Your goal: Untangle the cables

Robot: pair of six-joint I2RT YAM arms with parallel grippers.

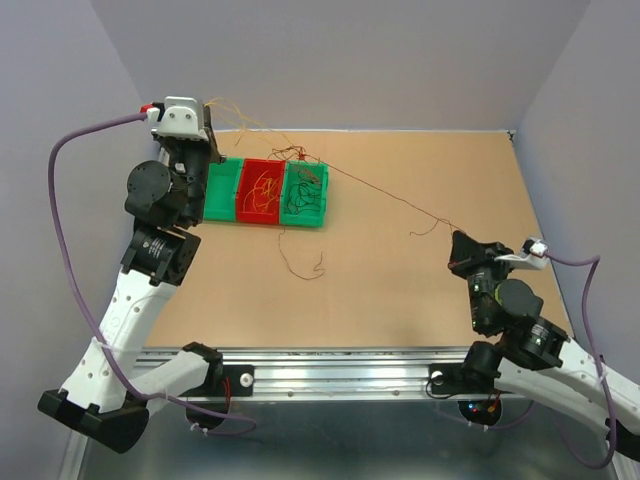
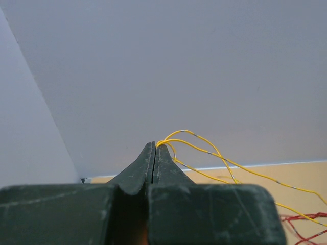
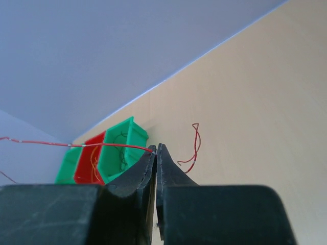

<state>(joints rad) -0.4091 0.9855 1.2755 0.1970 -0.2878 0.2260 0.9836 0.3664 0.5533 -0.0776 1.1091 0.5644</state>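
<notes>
My left gripper (image 1: pixel 212 112) is raised at the table's far left corner, shut on thin orange-yellow cables (image 2: pixel 206 152) that loop off to the right of its tips (image 2: pixel 155 144). My right gripper (image 1: pixel 458 238) is shut on the end of a red-brown cable (image 1: pixel 390 198), which stretches taut from a clump above the bins to its tips (image 3: pixel 157 147). That cable also shows in the right wrist view (image 3: pixel 110 145). More orange strands lie in the red bin (image 1: pixel 262 192), and dark green ones in the right green bin (image 1: pixel 305 197).
Three joined bins stand at the back left; the left green bin (image 1: pixel 222 188) is partly hidden by my left arm. A loose red-brown strand (image 1: pixel 302 262) lies on the table in front of the bins. Thick lilac cables run to both arms.
</notes>
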